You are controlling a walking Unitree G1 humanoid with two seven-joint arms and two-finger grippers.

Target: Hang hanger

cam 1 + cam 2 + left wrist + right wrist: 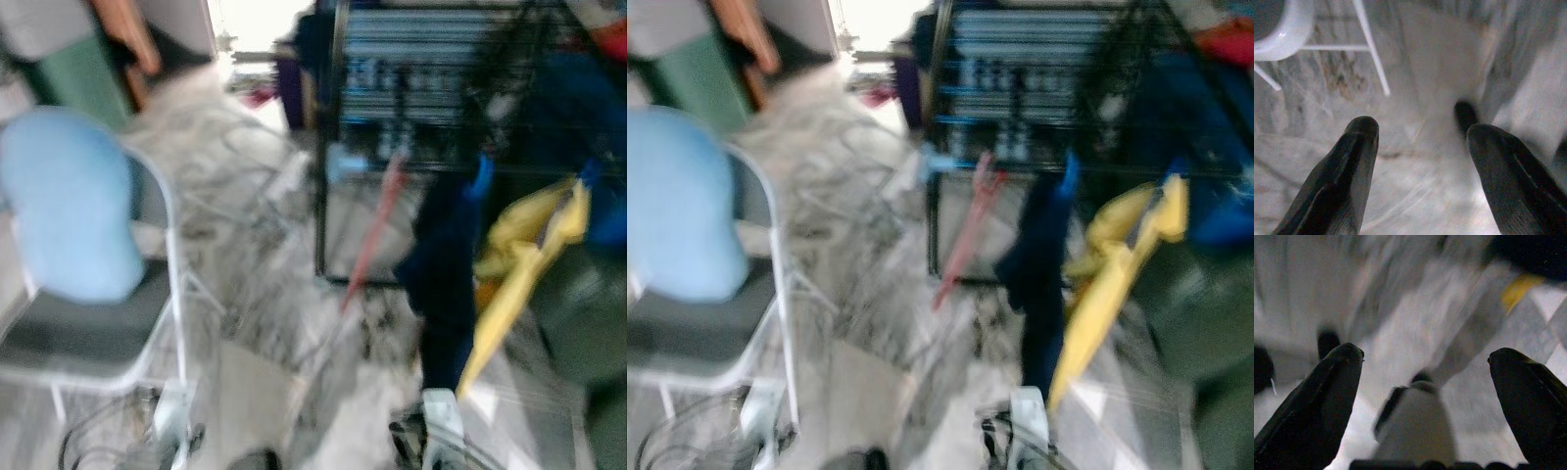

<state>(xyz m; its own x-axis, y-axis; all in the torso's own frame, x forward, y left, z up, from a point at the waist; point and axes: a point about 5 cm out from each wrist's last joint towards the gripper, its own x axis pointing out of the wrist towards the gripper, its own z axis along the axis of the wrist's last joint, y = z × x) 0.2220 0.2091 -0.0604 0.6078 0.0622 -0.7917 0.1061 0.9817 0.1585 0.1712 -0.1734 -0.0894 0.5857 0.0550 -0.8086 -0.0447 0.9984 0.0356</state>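
You can pick out a bare pink hanger in these blurred head views; nearest to it are the garments hung along the black rack (338, 147): a navy garment (441, 264) and a yellow garment (524, 259) drooping from its lower rail, presumably on hangers, though the hooks are too smeared to tell. The pink hanger hangs just beside the navy one. Neither gripper carries anything. The left gripper (1420, 142) points down at the marbled floor (1415, 58) with fingers wide apart and only floor between them, near the white leg of the folding chair (171, 294). The right gripper (1425, 362) is spread open too, empty, a silver arm piece below it and a scrap of yellow at the edge. Both hang low and idle, which fits walking, not reaching; the blur suggests the robot is in motion toward the rack. A light blue cushion (64, 206) sits propped on the chair's backrest. The rack's upper shelf holds striped folded stuff, unclear. No brand, label or writing is readable anywhere; too blurred.
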